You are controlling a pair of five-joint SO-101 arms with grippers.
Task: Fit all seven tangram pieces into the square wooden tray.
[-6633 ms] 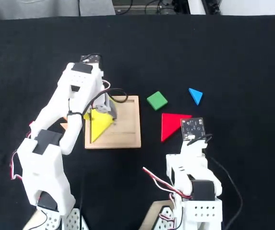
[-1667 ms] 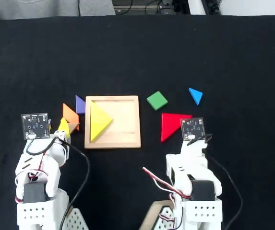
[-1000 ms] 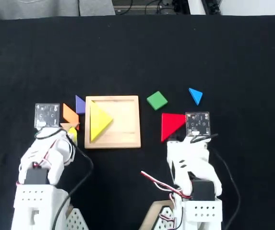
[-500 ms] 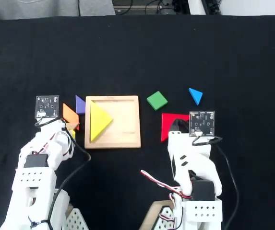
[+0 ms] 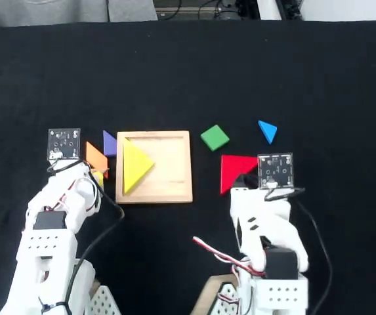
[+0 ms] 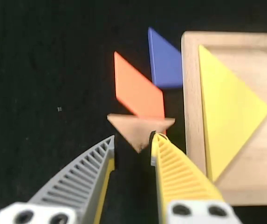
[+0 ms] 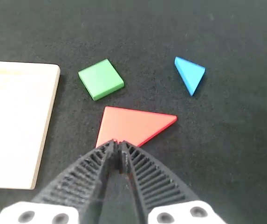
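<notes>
The left gripper [image 6: 132,145] is hanging with its fingers parted narrowly, the tip of the tan triangle [image 6: 140,127] sitting between them. An orange parallelogram [image 6: 138,91] and a blue-violet triangle [image 6: 163,63] are lying just beyond it, the latter against the outer rim of the square wooden tray [image 6: 190,93]. A large yellow triangle [image 6: 229,109] is resting inside the tray. The right gripper [image 7: 117,145] is pressing its fingers together at the edge of the red triangle [image 7: 135,125], with the green square [image 7: 100,78] and the small blue triangle [image 7: 190,73] lying apart beyond.
</notes>
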